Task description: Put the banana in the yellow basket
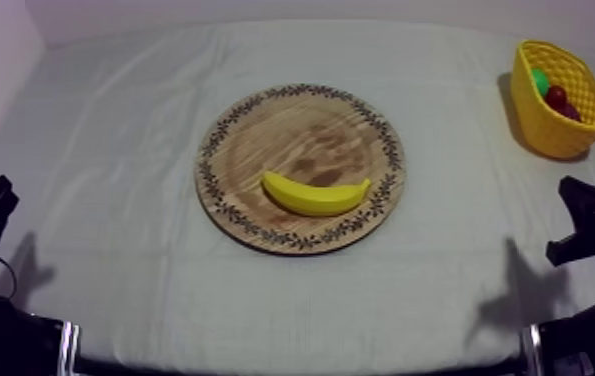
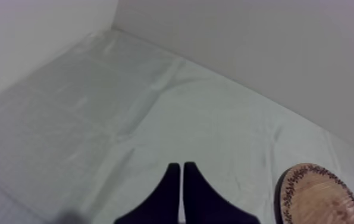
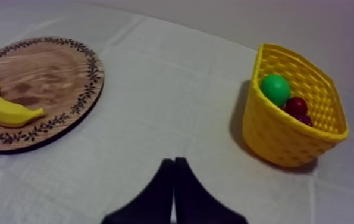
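Pick-up is not yet starting: left hand (image 2: 182, 165) and right hand (image 3: 174, 161) are sitting closed, empty. The banana (image 3: 9, 110) is lying on the wooden board (image 3: 90, 71), ahead-left of the right hand, which likely needs opening and reaching first.

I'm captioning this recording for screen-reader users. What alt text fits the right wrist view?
A yellow toy banana lies on a round wooden board with a patterned rim, apart from a yellow woven basket holding a round green fruit and small red fruit. The right gripper, black fingers shut together on nothing, sits over the grey-white cloth between board and basket.
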